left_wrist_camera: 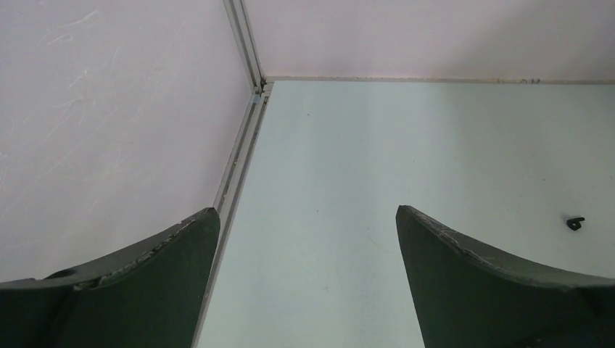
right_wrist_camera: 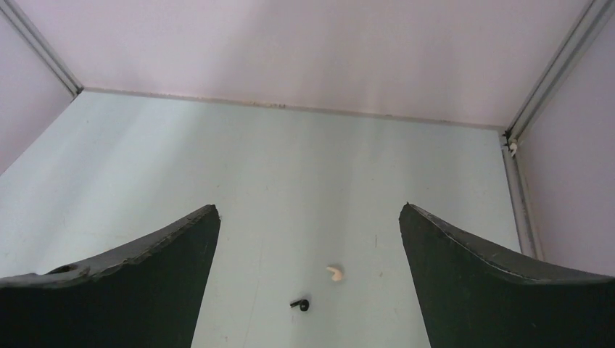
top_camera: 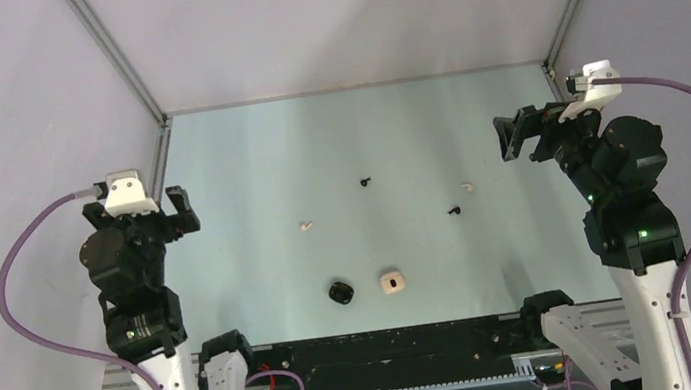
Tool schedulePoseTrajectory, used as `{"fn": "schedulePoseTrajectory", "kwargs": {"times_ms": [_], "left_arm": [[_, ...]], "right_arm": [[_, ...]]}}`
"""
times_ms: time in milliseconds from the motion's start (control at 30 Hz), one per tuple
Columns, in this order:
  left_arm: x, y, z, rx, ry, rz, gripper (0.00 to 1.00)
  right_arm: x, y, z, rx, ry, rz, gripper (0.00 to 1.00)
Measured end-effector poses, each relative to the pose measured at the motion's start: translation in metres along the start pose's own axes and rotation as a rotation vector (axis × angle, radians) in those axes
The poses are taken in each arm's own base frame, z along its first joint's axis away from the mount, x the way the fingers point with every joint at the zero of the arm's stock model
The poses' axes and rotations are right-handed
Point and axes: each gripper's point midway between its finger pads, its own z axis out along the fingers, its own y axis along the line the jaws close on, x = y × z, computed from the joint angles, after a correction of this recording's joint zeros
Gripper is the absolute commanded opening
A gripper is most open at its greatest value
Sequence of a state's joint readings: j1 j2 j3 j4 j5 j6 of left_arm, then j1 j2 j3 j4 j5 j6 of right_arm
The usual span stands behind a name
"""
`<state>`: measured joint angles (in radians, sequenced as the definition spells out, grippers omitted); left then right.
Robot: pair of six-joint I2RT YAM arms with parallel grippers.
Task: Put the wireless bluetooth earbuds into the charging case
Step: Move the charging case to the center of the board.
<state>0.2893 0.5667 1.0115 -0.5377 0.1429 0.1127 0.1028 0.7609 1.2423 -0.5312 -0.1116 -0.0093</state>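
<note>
The left gripper is held at the left edge of the table, and its jaws are seen spread wide with nothing between them. In the left wrist view only bare surface is framed between the two dark fingers, which are kept above the table. The right gripper is held at the right edge, further back, and is likewise spread wide and empty. Its fingers are shown apart over the table in the right wrist view.

Four earbuds are scattered over the middle of the table, all well apart from both grippers. The far black earbud is found near the centre. The near black earbud is placed to its right and closer to the arms. The right cream earbud is set just beyond the near black earbud, and this pair is also seen low in the right wrist view. The left cream earbud is laid left of centre.

Two cases are set side by side near the front edge, close together but not touching: the black case on the left and the cream case on the right. No earbud is seated in either one. Whether their lids are raised cannot be told at this size.
</note>
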Motion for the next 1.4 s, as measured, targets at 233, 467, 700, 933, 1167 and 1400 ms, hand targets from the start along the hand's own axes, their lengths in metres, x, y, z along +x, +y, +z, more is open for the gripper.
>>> {"fn": "schedulePoseTrajectory", "kwargs": {"times_ms": [233,467,700,933,1167,1400], "left_arm": [[0.008,0.000,0.006,0.002,0.024,-0.003,0.99],[0.020,-0.001,0.013,0.008,0.060,-0.008,0.99],[0.026,0.003,0.015,-0.005,0.070,0.011,0.99],[0.034,0.002,0.025,-0.009,0.114,0.044,0.99],[0.063,-0.027,0.049,0.068,0.245,0.156,0.99],[0.067,-0.058,0.013,0.248,0.157,0.230,0.99]], "right_arm": [[-0.002,0.007,0.000,-0.029,-0.010,-0.029,1.00],[0.016,0.024,0.003,-0.158,0.033,-0.123,1.00],[0.027,0.050,0.004,-0.295,0.063,-0.189,1.00],[0.038,0.065,0.011,-0.376,0.096,-0.201,1.00],[0.079,0.115,0.034,-0.525,0.236,-0.257,1.00],[0.158,0.156,0.048,-0.658,0.476,-0.398,1.00]]}}
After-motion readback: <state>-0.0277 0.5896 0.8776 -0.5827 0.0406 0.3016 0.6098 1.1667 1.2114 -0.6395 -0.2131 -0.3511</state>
